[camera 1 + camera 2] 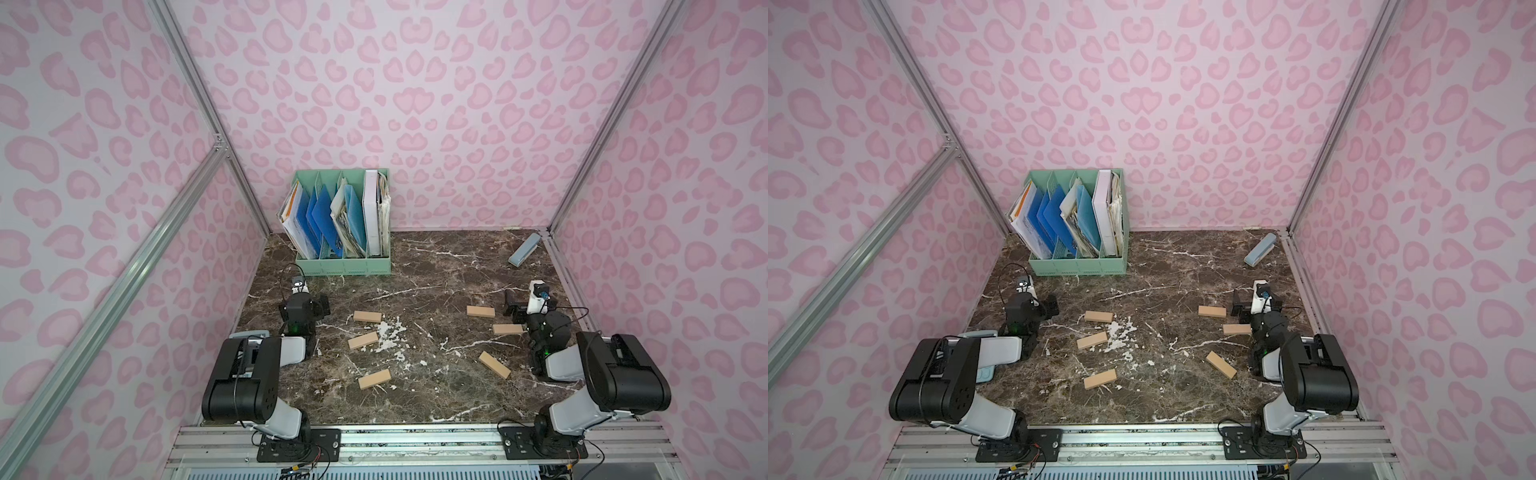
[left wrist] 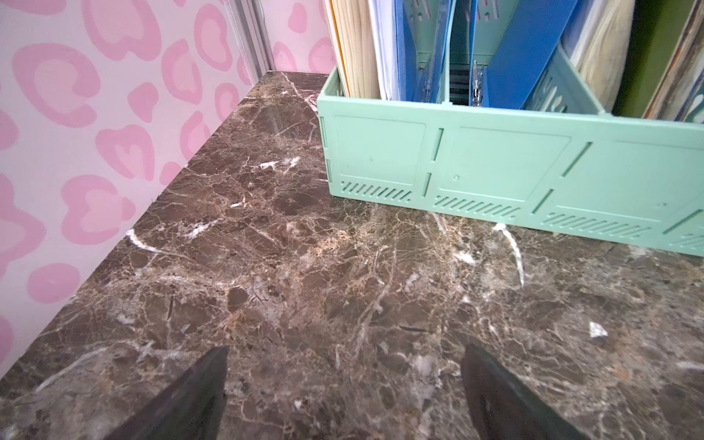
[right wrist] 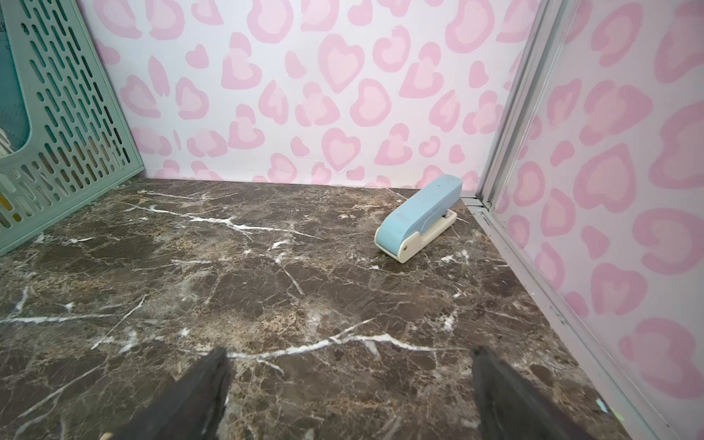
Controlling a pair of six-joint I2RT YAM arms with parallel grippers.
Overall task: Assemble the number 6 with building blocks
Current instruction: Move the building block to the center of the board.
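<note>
Dark marble table (image 1: 440, 266), six wooden blocks (image 1: 367, 316) lying loose on it.
Three blocks left of centre, three right, all flat and apart; green file rack (image 1: 345, 266) far left; blue stapler (image 1: 524, 249) far-right corner.

Pink blotch-print walls (image 1: 415, 104) are enclosing the cell on three sides, aluminium struts (image 1: 198, 89) running up the corners. Dark brown marble-look tabletop (image 1: 440, 266) is showing white veins and flecks. Green file rack (image 1: 345, 269) is standing at the back wall, holding leaning blue folders (image 1: 322, 216) and papers. Light blue stapler (image 1: 524, 250) is lying near the far right corner. Light is falling soft and even.
</note>
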